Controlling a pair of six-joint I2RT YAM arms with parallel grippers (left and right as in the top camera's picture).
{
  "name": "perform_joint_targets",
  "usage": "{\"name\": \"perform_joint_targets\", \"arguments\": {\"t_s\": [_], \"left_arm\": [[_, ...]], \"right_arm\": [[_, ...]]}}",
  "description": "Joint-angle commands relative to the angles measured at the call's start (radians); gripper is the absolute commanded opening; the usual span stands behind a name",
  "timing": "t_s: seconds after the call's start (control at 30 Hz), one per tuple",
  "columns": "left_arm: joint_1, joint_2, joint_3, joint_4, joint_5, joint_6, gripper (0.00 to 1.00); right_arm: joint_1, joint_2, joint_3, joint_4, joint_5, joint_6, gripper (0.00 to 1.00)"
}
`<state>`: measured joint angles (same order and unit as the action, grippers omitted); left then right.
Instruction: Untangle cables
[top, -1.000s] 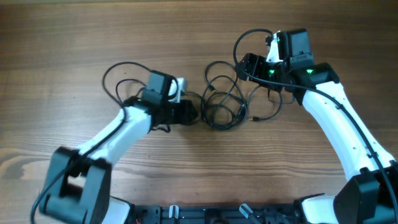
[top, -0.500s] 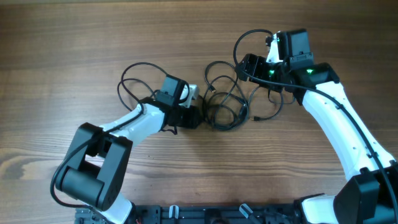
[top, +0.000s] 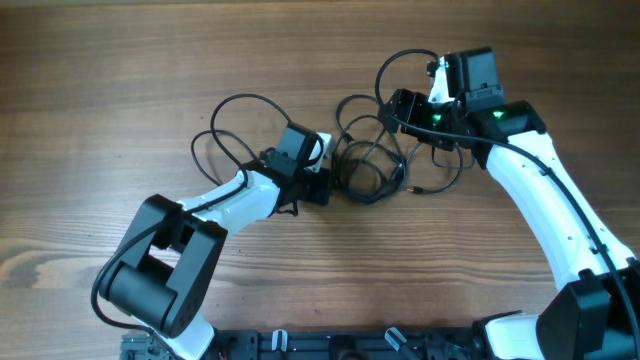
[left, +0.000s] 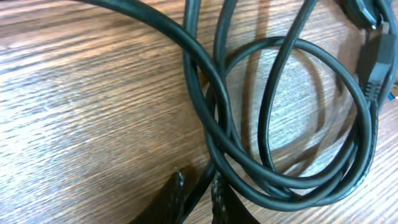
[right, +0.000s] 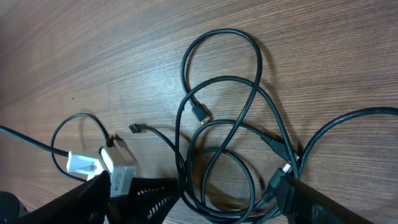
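Cables (left: 273, 186) ran beyond the top and right edges of the left wrist view. Left gripper (left: 196, 190) was cropped by the bottom edge; contact with the strand between its fingers (left: 178, 190) could not be resolved.

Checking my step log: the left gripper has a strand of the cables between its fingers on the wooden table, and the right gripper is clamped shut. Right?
One detail is wrong. The right gripper is open, not clamped shut: the right wrist view shows it spread wide over the cables. The left gripper does have a strand between its fingers, on the wooden table.
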<state>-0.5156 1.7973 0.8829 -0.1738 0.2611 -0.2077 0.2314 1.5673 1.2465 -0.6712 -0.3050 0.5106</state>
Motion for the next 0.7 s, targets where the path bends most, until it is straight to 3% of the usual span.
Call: {"name": "perform_joint_targets", "arguments": {"t_s": [0.0,0.17,0.67], "left_arm": [[-0.017,0.036,0.000,-0.005,-0.061,-0.036,0.18],[-0.043,0.038,0.000,0.000,-0.096,-0.036,0.21],[-0.043,0.039,0.000,-0.002,-0.095,-0.063,0.05]], "right_arm": [[0.002,0.011,0.008,-0.002,0.017,-0.014,0.88],[0.002,0.011,0.008,-0.024,0.016,-0.013,0.88],[0.002,0.011,0.008,-0.095,0.017,-0.041,0.88]]}}
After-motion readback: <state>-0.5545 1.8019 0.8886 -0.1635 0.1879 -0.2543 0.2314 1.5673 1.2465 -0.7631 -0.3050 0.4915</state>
